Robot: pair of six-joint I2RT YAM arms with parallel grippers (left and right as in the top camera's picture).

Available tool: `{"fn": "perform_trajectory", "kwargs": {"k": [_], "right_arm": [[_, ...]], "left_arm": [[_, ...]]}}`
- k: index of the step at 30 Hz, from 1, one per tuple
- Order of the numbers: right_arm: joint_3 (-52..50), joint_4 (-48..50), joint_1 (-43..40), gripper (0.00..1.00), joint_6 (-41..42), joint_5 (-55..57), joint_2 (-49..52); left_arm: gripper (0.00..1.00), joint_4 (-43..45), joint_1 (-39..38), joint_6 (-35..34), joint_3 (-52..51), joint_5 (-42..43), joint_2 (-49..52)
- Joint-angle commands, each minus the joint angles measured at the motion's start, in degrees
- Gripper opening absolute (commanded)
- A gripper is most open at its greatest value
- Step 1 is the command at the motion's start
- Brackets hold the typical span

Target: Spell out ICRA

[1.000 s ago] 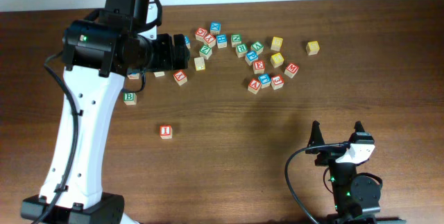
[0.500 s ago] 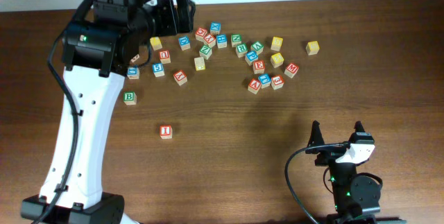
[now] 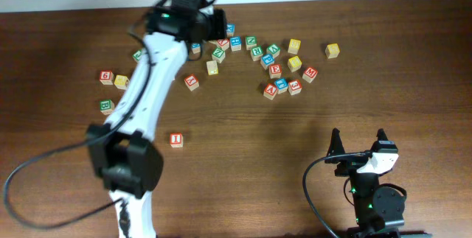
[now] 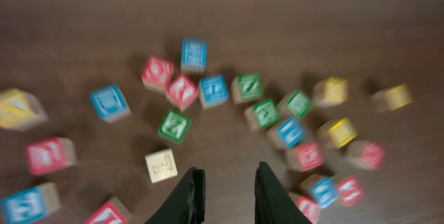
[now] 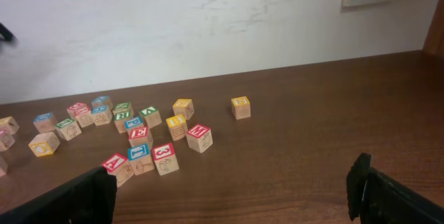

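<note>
The left gripper (image 4: 229,191) hangs over the cube cluster (image 3: 275,68) at the top centre of the overhead view, its fingers a narrow gap apart with nothing between them. The right gripper (image 5: 229,196) rests at the lower right, spread wide and empty. The red I cube (image 3: 175,140) lies alone below and left of the cluster, so the yellow C is probably wanted next (the wrist view is too blurred to tell which yellow cube that is). The red A cube (image 5: 114,163) sits at the cluster's lower edge. A clean pick calls for spreading the fingers first, then dropping straight onto a cube with free sides, without knocking its neighbours.
</note>
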Motion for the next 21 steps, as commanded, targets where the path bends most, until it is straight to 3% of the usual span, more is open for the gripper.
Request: {"fn": "perform_trajectory", "kwargs": {"k": [1, 5, 7, 8, 21], "right_arm": [[-0.3, -0.5, -0.5, 0.98, -0.4, 0.5, -0.4], [-0.3, -0.4, -0.5, 0.98, -0.4, 0.5, -0.4], [-0.3, -0.4, -0.5, 0.98, -0.4, 0.5, -0.4], [-0.3, -0.4, -0.5, 0.98, -0.4, 0.5, -0.4], [-0.3, -0.4, -0.5, 0.98, -0.4, 0.5, -0.4]], "left_arm": [[0.17, -0.7, -0.4, 0.0, 0.3, 0.2, 4.5], [0.27, -1.4, -0.4, 0.0, 0.3, -2.4, 7.2], [0.45, -2.7, -0.4, 0.0, 0.3, -4.6, 8.2], [0.48, -3.7, -0.4, -0.2, 0.0, -5.0, 9.1], [0.54, -4.5, -0.4, -0.8, -0.9, -7.4, 15.5]]}}
